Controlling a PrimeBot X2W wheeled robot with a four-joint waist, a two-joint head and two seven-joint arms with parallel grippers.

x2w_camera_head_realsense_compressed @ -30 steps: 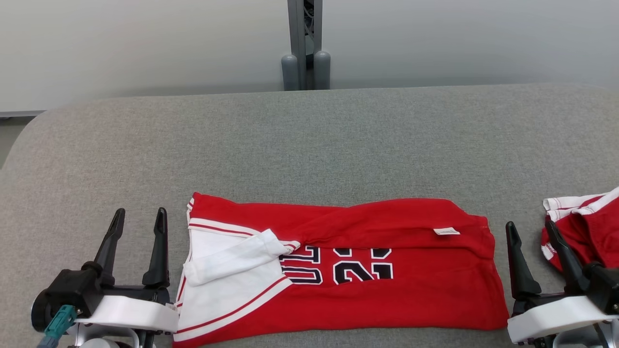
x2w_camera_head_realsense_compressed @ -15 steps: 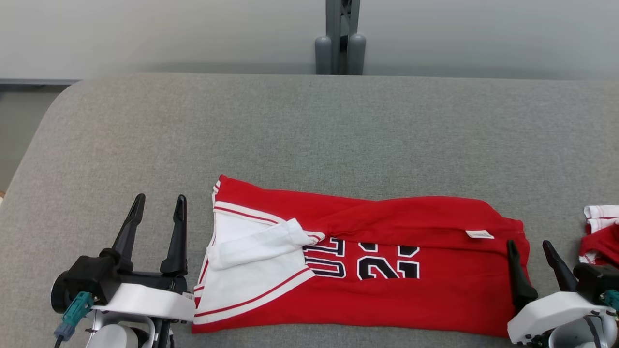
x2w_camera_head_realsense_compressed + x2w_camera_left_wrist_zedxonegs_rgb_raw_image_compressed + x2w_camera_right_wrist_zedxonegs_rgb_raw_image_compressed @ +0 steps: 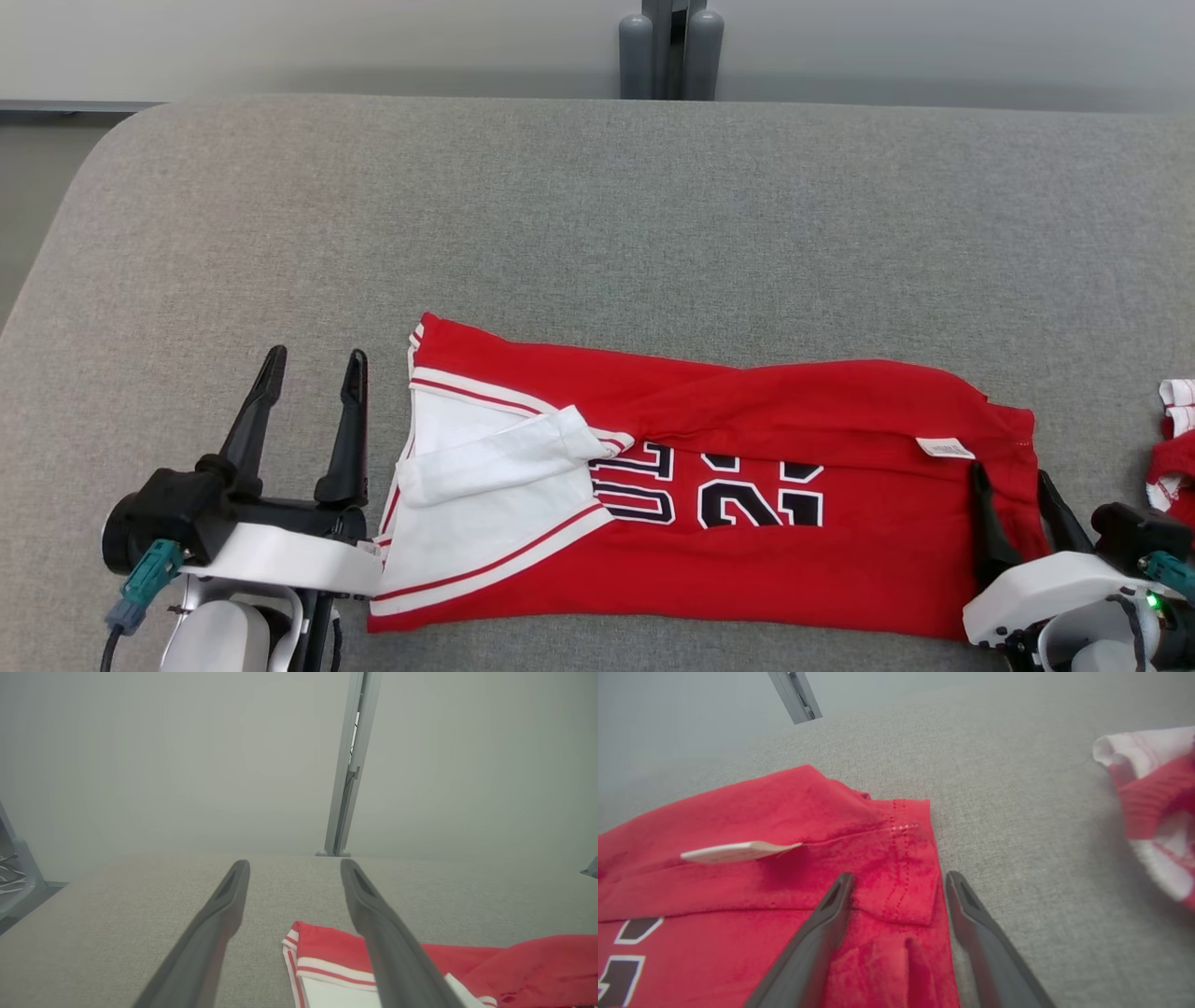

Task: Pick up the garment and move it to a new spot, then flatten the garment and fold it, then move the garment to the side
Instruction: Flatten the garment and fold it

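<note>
on the near half of the grey surface [image 3: 597,215] the red garment [image 3: 747,439] lies folded into a long band. its long axis runs left to right across the head view, the left end a little farther from the robot than the right. the white-trimmed neck end points to the robot's left and the stitched hem to its right. black and white lettering [image 3: 709,490] sits near the middle, and a small white label [image 3: 945,448] lies near the hem.

the left end effector [image 3: 315,355] hovers just beside the neck end over bare surface, fingers apart and holding nothing. the right end effector [image 3: 1010,471] is at the hem end, fingers apart, one over red cloth and the other over the grey surface just beside the edge; whether they touch the cloth cannot be told.

a second garment [image 3: 1178,448], red and white, lies bunched at the right edge. a grey post [image 3: 670,47] stands behind the surface.
</note>
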